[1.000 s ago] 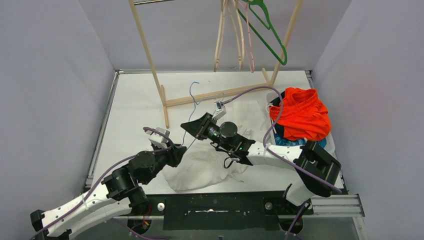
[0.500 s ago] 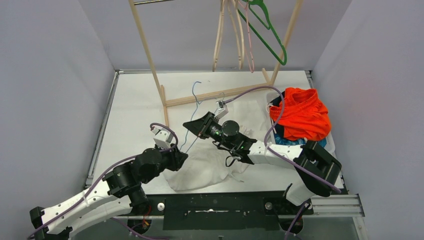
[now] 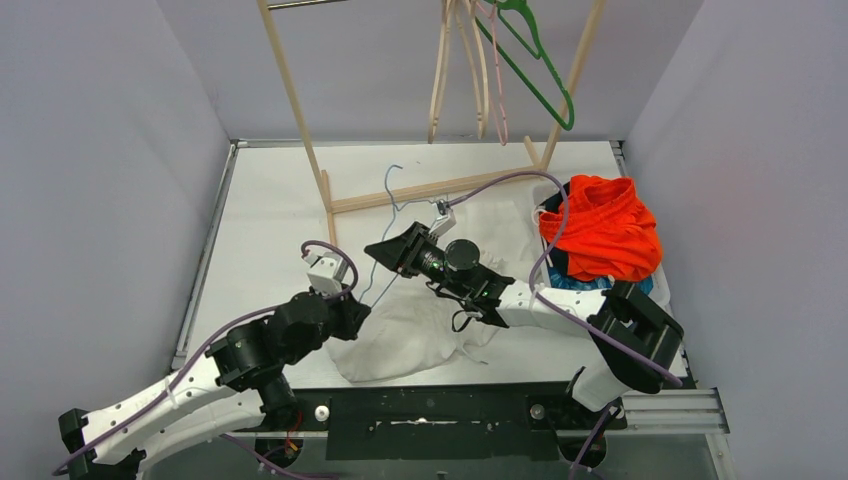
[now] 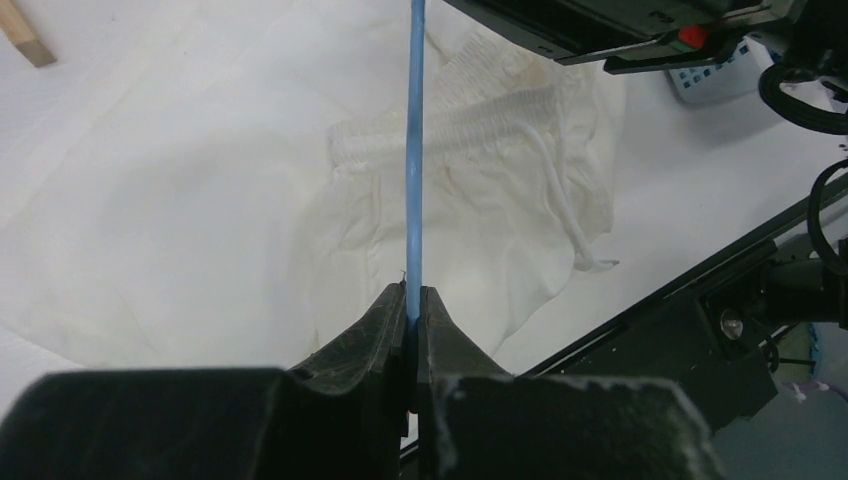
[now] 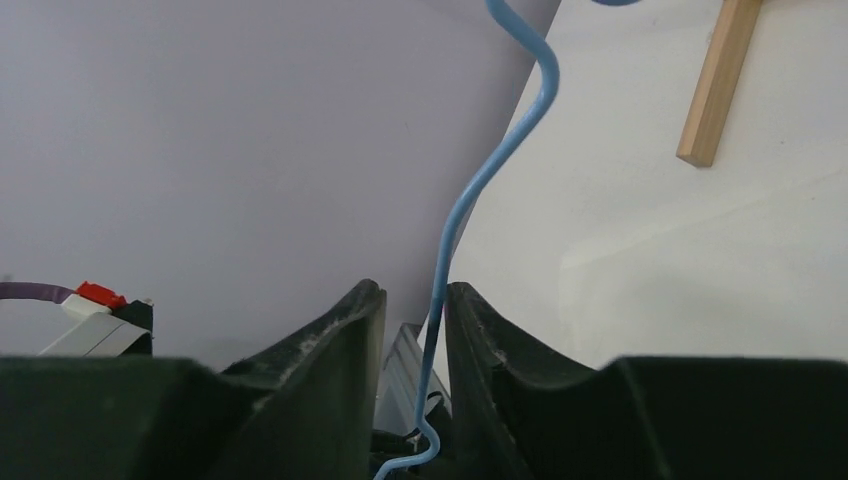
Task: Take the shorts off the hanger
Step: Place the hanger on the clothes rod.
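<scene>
The white shorts (image 3: 415, 335) lie crumpled on the table in front of both arms, off the hanger; the left wrist view shows their waistband and drawstring (image 4: 490, 150). A thin blue wire hanger (image 3: 384, 215) stands tilted above them. My left gripper (image 3: 354, 302) is shut on its lower wire (image 4: 412, 200). My right gripper (image 3: 380, 250) is open, with its jaws slightly apart around the hanger's side wire. Orange shorts (image 3: 603, 228) top a pile at the right, with blue leaf-patterned fabric (image 3: 580, 284) beneath. The navy and camouflage pairs are hidden.
A wooden clothes rack (image 3: 296, 110) stands at the back, its base bar (image 3: 440, 188) just behind the grippers. A green hanger (image 3: 545, 85) and pale hangers (image 3: 462, 70) hang on it. Grey walls close in both sides.
My left arm has lowered slightly with the hanger wire in its jaws. The right gripper has barely moved. The shorts have not moved.
</scene>
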Controlling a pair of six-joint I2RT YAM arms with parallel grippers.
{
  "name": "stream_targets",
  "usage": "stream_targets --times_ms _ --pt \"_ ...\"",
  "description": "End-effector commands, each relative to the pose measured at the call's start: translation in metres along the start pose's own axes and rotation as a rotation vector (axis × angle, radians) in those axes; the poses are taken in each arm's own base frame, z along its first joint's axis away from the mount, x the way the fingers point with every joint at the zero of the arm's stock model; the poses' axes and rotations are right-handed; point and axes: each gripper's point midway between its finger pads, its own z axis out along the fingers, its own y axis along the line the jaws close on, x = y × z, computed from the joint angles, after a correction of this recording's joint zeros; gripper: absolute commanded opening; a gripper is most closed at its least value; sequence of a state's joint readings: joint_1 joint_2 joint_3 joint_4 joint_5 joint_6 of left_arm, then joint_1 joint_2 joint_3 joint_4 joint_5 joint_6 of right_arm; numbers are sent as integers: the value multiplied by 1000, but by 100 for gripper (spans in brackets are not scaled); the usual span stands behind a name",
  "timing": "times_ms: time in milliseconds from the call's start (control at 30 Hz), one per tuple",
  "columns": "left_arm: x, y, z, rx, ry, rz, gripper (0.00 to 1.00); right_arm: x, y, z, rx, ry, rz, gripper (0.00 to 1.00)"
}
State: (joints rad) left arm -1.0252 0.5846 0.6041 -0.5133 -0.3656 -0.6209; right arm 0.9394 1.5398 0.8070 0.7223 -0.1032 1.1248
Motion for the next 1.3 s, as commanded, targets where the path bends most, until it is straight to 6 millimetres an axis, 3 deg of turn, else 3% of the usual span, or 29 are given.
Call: stream_targets --times_ms 0,67,167,433,667,833,967,1100,1267 --pt "-32 -3 -9 -38 -68 -29 0 -20 31 -8 -98 -42 -11 38" --pt "-34 3 -9 -89 -66 -21 0 -23 32 -14 -98 -53 -21 47" --pt "-41 7 -9 -129 -77 -15 0 -29 32 -24 -88 -80 -45 54" --pt "-74 14 -18 -204 -181 -30 0 -47 15 -57 53 -150 -124 57" --pt "-102 -1 -15 -210 -202 22 0 -76 -16 -102 246 -290 -177 67" --pt "-133 -12 -14 -213 -221 60 0 -97 -37 -135 402 -357 -230 74" --pt "-164 2 -10 -265 -224 107 0 -113 -47 -158 471 -399 -242 76" --pt "-200 8 -4 -187 -217 82 0 -123 -56 -180 512 -444 -241 78" --pt "-246 7 -16 -142 -292 68 0 -130 -59 -195 521 -490 -238 81"
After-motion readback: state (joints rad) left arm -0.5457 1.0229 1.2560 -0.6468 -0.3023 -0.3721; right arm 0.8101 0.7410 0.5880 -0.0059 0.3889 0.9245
